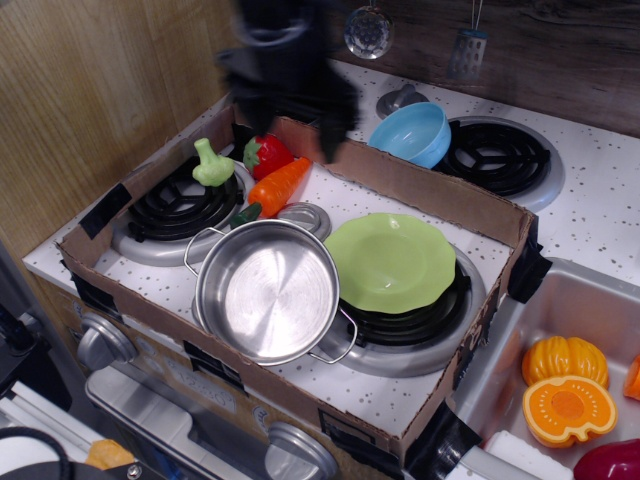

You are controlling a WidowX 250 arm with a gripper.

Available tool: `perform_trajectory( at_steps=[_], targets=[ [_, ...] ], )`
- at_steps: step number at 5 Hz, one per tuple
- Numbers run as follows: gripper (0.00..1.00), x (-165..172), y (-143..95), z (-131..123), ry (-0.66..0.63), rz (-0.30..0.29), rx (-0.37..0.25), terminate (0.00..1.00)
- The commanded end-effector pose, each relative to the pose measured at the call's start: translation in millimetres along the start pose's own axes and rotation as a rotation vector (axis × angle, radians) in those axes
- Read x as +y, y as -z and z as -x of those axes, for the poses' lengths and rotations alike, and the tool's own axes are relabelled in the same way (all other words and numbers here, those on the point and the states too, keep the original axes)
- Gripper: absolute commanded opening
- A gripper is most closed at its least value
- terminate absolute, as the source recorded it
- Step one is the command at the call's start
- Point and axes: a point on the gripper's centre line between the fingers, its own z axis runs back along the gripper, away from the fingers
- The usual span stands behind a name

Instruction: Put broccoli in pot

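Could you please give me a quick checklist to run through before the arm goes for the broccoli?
1. Broccoli reachable: ok, it lies uncovered on the left burner.
2. Pot empty and upright: ok.
3. Gripper open: ok, the jaws are wide apart.
4. Gripper above broccoli: not ok, it sits to the right, near the strawberry.
5. Neighbours clear of broccoli: ok, strawberry and carrot lie apart from it.
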Motion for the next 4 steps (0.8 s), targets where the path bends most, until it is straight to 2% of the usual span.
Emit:
perform_trajectory(
  at_steps=[1,4],
  targets=[
    [1.00,36,-4,4,-0.003,-0.023,-0.068,0.00],
    [1.00,80,22,1,0.018,-0.027,-0.070,0.00]
  ],
)
